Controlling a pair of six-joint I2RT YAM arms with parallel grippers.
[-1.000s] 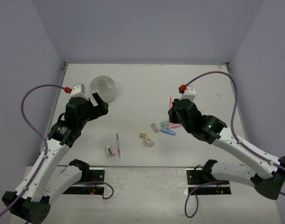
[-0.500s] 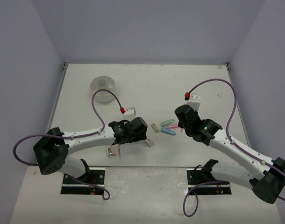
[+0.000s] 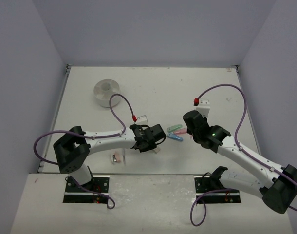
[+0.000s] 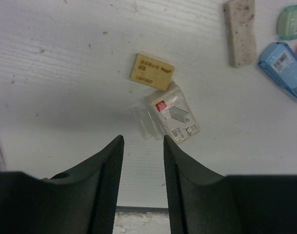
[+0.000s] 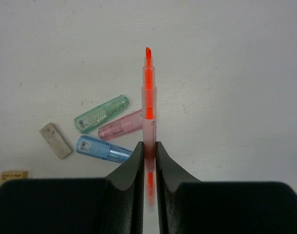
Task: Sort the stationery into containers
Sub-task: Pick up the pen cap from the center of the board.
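My right gripper [image 5: 148,146] is shut on an orange pen [image 5: 148,92] that sticks out forward above the table. Just left of it lie green [image 5: 101,114], pink [image 5: 120,125] and blue [image 5: 102,148] highlighters and a grey eraser [image 5: 55,140]. My left gripper [image 4: 143,141] hovers over the table, jaws apart with nothing between them. A white wrapped eraser [image 4: 173,113] lies just ahead of its fingertips, with a tan eraser [image 4: 151,71] beyond. The round white dish [image 3: 106,91] stands at the far left.
A pink eraser [image 3: 118,157] lies near the front edge, left of the left gripper [image 3: 156,136]. The left arm stretches across the front of the table. The right gripper [image 3: 190,127] is close to the highlighters [image 3: 175,127]. Purple cables loop over both arms.
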